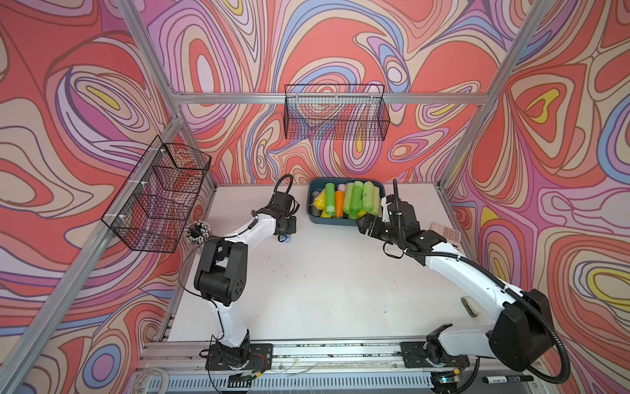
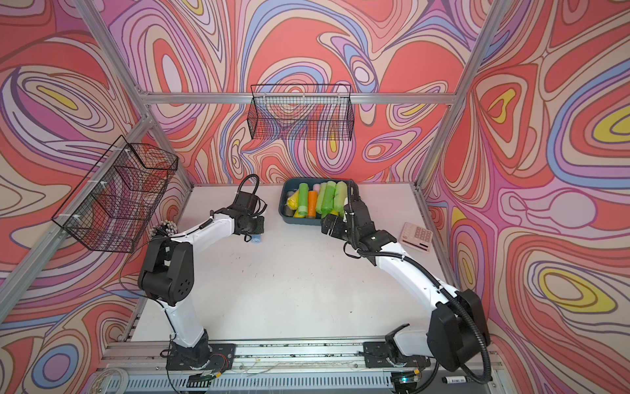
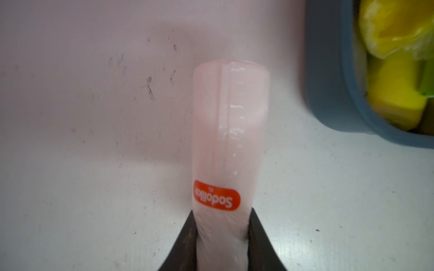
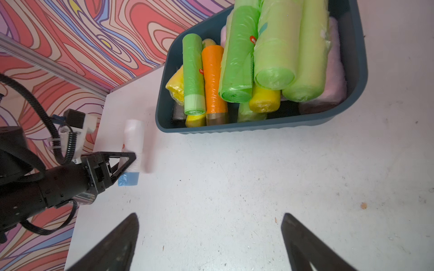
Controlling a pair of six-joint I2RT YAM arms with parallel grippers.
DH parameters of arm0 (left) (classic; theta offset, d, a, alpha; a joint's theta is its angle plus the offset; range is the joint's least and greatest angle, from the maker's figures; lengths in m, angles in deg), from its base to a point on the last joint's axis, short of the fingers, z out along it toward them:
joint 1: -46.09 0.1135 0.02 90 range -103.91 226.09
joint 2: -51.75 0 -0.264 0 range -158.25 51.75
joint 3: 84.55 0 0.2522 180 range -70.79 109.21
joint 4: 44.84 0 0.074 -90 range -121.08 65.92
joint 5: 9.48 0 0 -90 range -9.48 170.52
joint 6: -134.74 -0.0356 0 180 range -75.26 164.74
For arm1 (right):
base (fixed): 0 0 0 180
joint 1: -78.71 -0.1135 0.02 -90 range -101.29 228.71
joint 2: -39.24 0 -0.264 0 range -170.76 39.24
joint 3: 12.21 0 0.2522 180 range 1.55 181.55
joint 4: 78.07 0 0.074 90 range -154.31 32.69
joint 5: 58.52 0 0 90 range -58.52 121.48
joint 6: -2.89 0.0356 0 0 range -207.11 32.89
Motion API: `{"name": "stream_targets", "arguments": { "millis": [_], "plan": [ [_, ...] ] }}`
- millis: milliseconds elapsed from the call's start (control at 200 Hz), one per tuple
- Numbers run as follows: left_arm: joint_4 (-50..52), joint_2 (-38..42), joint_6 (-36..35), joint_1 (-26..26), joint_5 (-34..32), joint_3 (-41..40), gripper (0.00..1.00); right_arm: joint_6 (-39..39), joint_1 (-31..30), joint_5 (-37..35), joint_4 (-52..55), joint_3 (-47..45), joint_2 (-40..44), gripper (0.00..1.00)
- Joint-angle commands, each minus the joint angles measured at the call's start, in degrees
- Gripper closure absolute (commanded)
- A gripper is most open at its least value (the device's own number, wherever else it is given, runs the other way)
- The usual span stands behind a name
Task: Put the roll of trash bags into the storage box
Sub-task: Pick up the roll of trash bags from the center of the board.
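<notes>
One pale pink plastic roll of trash bags (image 3: 230, 140) with an orange label (image 3: 216, 196) is clamped near one end between the left jaws, which are closed tight on it. The roll is outside the dark teal rectangular plastic storage box (image 4: 234, 129), near its left front corner and low over the white bench (image 1: 324, 290). Contact with the bench cannot be confirmed. The right jaws are spread wide, holding nothing, in front of the box. The box holds one orange roll (image 4: 212, 77) and at least four green rolls (image 4: 237, 58). Two black wire mesh baskets (image 1: 335, 112) hang on the walls.
</notes>
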State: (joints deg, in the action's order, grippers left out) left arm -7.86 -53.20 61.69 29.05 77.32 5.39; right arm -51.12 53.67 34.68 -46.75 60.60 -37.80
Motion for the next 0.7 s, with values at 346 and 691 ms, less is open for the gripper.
{"name": "stream_targets", "arguments": {
  "millis": [346,691],
  "plan": [
    [-3.4,2.7,3.5,-3.8,6.2,4.6,0.82,0.4,0.3,0.9,-0.5,1.6,-0.5,0.03],
    [-7.7,-4.0,6.7,-6.3,11.1,13.0,0.84,0.5,0.3,-0.5,0.9,1.2,0.8,0.03]
  ]
}}
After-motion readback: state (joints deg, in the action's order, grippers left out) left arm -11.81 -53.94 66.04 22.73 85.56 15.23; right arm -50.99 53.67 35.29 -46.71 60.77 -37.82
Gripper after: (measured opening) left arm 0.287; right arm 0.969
